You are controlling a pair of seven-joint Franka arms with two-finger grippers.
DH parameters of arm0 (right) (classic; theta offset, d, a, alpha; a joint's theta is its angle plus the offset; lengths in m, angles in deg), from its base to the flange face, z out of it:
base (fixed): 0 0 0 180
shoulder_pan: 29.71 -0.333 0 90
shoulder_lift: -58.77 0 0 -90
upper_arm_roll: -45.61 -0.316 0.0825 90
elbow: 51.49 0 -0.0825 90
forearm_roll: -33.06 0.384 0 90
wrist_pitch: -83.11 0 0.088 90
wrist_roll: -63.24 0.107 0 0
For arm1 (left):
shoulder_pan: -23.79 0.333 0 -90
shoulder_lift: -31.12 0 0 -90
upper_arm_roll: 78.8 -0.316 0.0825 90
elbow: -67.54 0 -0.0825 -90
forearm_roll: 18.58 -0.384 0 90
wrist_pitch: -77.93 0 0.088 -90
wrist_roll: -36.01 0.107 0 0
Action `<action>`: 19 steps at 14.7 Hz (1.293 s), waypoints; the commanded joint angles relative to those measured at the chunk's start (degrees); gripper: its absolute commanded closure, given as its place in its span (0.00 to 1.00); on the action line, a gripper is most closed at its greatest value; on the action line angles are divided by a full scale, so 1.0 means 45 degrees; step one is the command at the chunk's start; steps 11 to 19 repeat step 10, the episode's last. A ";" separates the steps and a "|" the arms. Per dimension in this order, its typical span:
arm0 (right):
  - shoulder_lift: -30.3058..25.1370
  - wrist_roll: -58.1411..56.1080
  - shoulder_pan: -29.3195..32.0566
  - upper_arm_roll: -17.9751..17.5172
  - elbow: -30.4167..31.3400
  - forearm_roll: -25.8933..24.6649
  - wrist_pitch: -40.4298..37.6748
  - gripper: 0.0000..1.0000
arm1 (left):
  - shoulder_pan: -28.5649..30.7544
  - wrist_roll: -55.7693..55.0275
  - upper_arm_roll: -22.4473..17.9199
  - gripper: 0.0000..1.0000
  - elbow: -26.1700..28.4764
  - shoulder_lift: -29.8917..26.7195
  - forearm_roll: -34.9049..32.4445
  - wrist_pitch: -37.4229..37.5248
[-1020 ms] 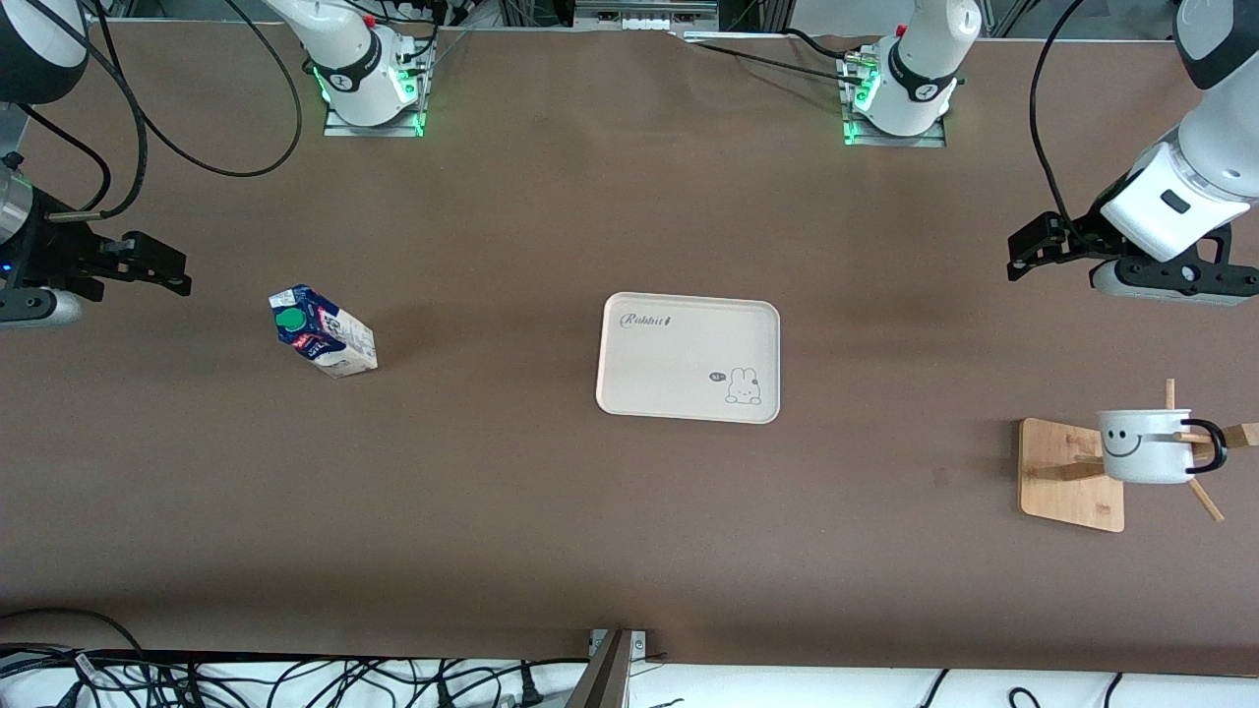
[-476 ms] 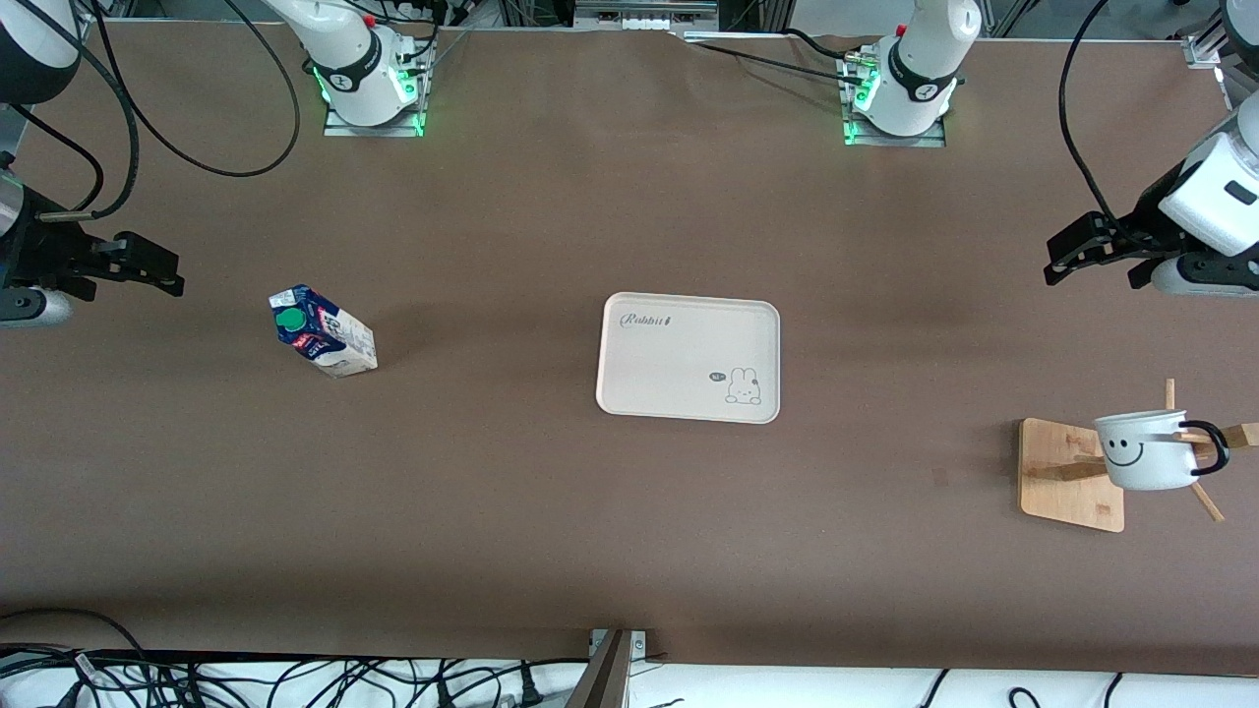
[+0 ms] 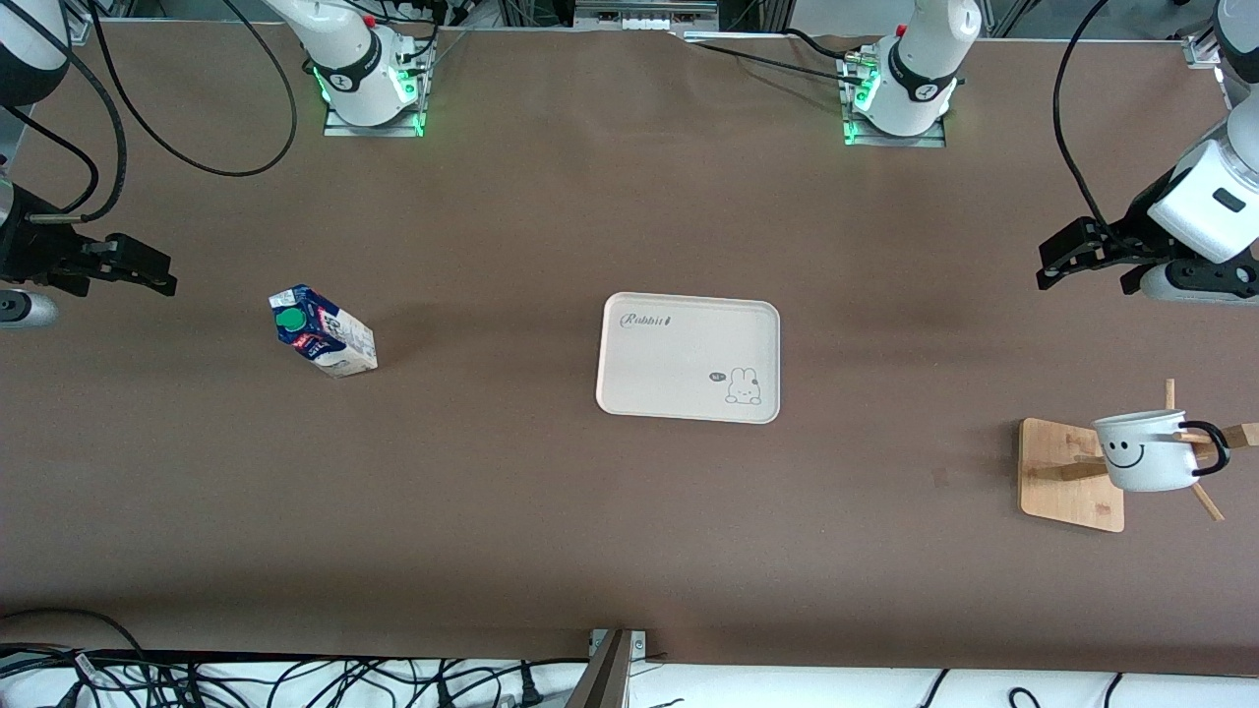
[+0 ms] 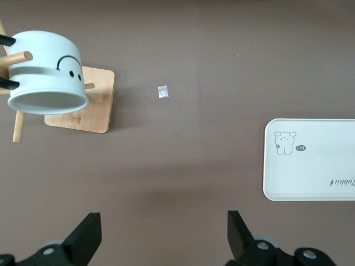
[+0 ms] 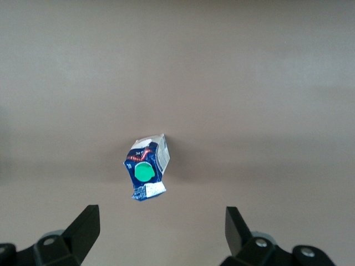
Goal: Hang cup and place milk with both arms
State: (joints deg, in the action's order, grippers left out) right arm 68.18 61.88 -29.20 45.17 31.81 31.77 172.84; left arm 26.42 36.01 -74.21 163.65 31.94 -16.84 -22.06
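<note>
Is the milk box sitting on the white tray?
No, the small blue-and-white milk carton with the green cap stands on the brown table, apart from the white rectangular rabbit tray.

The flat matte brown counter (image 3: pixel 551 511) is one even tone. On it, the small gable-top milk carton (image 3: pixel 323 331) has a dark blue top with red marks, a round green cap (image 3: pixel 289 319) and a white lower body. The cream rectangular tray (image 3: pixel 689 358) carries grey "Rabbit" script and a little line-drawn rabbit. The white mug (image 3: pixel 1146 451) shows a black smiley face and a black loop handle, against the pale wooden rack (image 3: pixel 1067 476). Both pincers, left (image 3: pixel 1070 253) and right (image 3: pixel 135 265), are black on white arms.
</note>
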 commanded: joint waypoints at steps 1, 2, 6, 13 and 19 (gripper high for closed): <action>0.0213 0.0205 0.0042 -0.0039 -0.0562 -0.0065 -0.0584 0.00 | -0.0036 -0.0020 0.0056 0.00 -0.0421 0.0246 -0.0309 0.0539; 0.0214 0.0205 0.0042 -0.0039 -0.0563 -0.0065 -0.0585 0.00 | 0.0080 0.0038 0.0017 0.00 -0.0401 0.0266 -0.0310 0.0520; 0.0214 0.0205 0.0042 -0.0039 -0.0563 -0.0065 -0.0585 0.00 | 0.0081 0.0117 -0.0081 0.00 -0.0401 0.0325 -0.0329 0.0520; 0.0214 0.0205 0.0042 -0.0039 -0.0563 -0.0065 -0.0585 0.00 | 0.0101 0.0117 -0.0061 0.00 -0.0401 0.0344 -0.0329 0.0501; 0.0214 0.0205 0.0042 -0.0039 -0.0563 -0.0065 -0.0585 0.00 | 0.0101 0.0117 -0.0061 0.00 -0.0401 0.0344 -0.0329 0.0501</action>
